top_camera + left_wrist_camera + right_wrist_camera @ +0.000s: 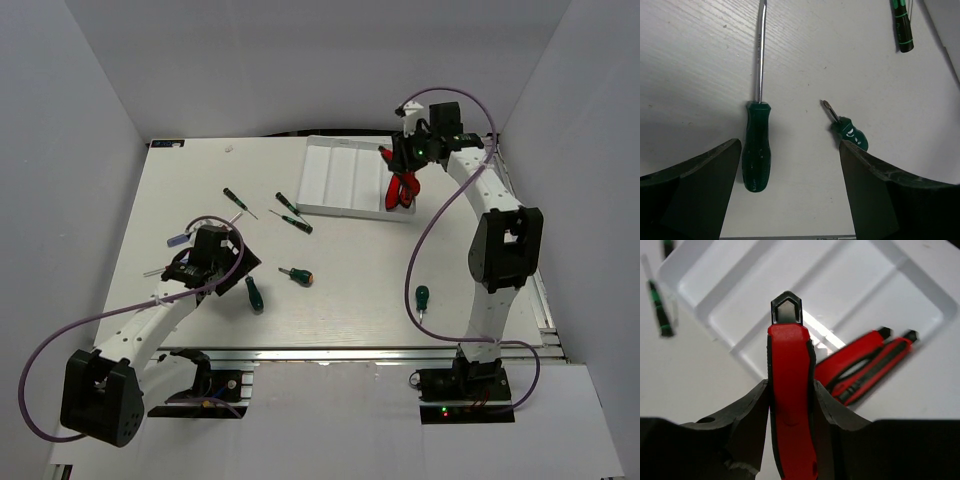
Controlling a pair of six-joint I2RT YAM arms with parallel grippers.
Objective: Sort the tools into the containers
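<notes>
My right gripper (403, 160) (790, 385) is shut on a red-and-black utility knife (788, 350) and holds it above the right end of the white tray (340, 208) (715, 320). Two more red-and-black knives (401, 190) (860, 367) lie together in the tray's rightmost compartment. My left gripper (196, 262) (790, 200) is open and empty, low over the table. Between its fingers lie a long green-handled screwdriver (756, 150) (254, 293) and a stubby green one (852, 134) (297, 275).
Thin green screwdrivers lie left of the tray (232, 197), (285, 203), (297, 222); one shows in the left wrist view (902, 27) and two in the right wrist view (660, 310). A tiny purple-handled screwdriver (178, 239) lies by the left arm. A green screwdriver (423, 296) lies near the right arm.
</notes>
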